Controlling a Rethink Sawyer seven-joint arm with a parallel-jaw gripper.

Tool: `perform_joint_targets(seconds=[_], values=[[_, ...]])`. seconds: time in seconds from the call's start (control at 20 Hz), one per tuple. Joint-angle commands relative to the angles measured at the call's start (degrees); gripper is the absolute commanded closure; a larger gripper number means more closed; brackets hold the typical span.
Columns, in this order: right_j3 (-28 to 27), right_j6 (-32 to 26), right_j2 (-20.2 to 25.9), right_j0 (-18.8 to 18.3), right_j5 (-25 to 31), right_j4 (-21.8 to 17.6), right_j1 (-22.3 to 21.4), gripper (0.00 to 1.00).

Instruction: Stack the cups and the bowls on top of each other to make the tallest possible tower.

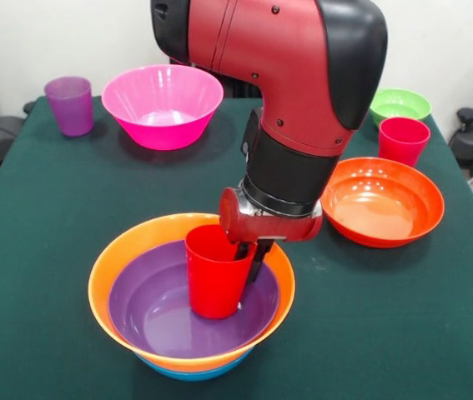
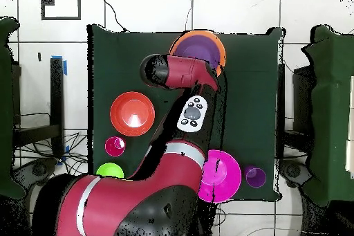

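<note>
Near the table's front edge stands the tower: a blue bowl (image 1: 190,372) at the bottom, an orange bowl (image 1: 103,275) in it and a purple bowl (image 1: 153,308) nested on top. A red cup (image 1: 213,275) stands upright, mouth up, inside the purple bowl. My gripper (image 1: 249,265) comes down from above and is shut on the cup's right wall, one finger inside the rim and one outside. In the overhead view the arm hides the gripper and the cup, and only part of the purple bowl (image 2: 202,44) shows.
A pink bowl (image 1: 163,125) and a purple cup (image 1: 69,104) stand at the far left. A red-orange bowl (image 1: 382,208), a second red cup (image 1: 403,139) and a green bowl (image 1: 400,104) stand at the right.
</note>
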Motion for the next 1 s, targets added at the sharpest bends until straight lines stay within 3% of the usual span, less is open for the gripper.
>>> perform_joint_targets(seconds=[0.05, 1.0], values=[[-0.4, 11.1, 6.1, 1.2, 0.9, 0.6, 4.6, 1.0], [-0.5, 10.3, 6.6, 1.0, 1.1, 0.6, 4.9, 1.0]])
